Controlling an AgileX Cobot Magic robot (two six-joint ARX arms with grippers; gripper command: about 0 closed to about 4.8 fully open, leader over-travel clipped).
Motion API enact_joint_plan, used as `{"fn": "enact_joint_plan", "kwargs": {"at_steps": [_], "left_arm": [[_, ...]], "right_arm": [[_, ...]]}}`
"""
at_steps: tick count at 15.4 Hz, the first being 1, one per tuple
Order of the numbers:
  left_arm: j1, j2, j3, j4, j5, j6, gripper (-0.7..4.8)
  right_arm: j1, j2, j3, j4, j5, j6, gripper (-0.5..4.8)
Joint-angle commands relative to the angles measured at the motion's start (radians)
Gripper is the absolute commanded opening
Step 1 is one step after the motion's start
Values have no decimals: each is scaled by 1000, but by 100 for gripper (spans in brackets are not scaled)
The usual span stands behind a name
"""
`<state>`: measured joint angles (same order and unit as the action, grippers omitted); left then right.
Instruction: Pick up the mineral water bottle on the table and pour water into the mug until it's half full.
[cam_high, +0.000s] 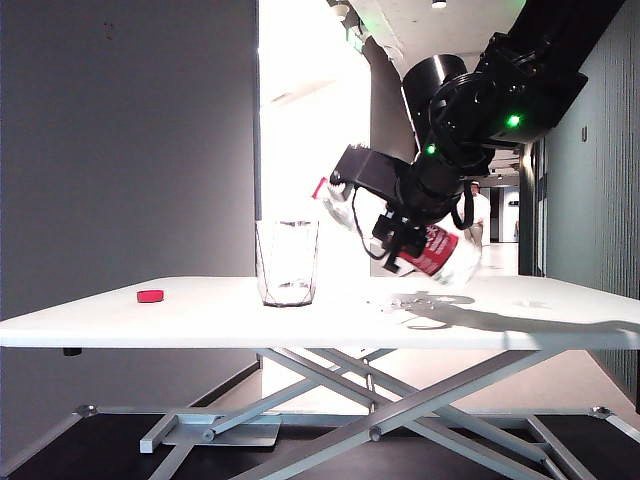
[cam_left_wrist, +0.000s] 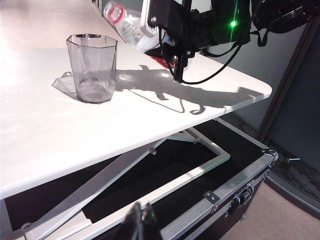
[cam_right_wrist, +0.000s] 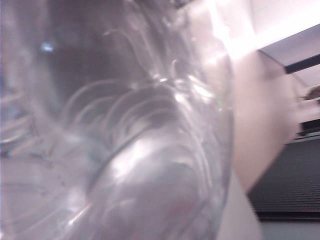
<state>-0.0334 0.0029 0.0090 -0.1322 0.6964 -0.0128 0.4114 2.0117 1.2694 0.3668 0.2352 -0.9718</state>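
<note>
One right gripper (cam_high: 405, 232) is clamped around the clear plastic mineral water bottle (cam_high: 440, 252) with red-and-white label, holding it tilted above the white table (cam_high: 120, 318), neck toward the clear faceted glass mug (cam_high: 287, 263) standing upright just beside it. The left gripper (cam_left_wrist: 141, 220) sits higher than the table top; its jaws look closed together
</note>
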Motion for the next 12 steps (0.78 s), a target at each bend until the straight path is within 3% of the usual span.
{"fn": "enact_joint_plan", "kwargs": {"at_steps": [1, 12], "left_arm": [[-1, 1, 1, -3, 7, 5, -5], [-1, 1, 1, -6, 7, 5, -5]], "right_arm": [[3, -22, 13, 72, 37, -91, 176], [15, -22, 59, 122, 152, -348, 176]]}}
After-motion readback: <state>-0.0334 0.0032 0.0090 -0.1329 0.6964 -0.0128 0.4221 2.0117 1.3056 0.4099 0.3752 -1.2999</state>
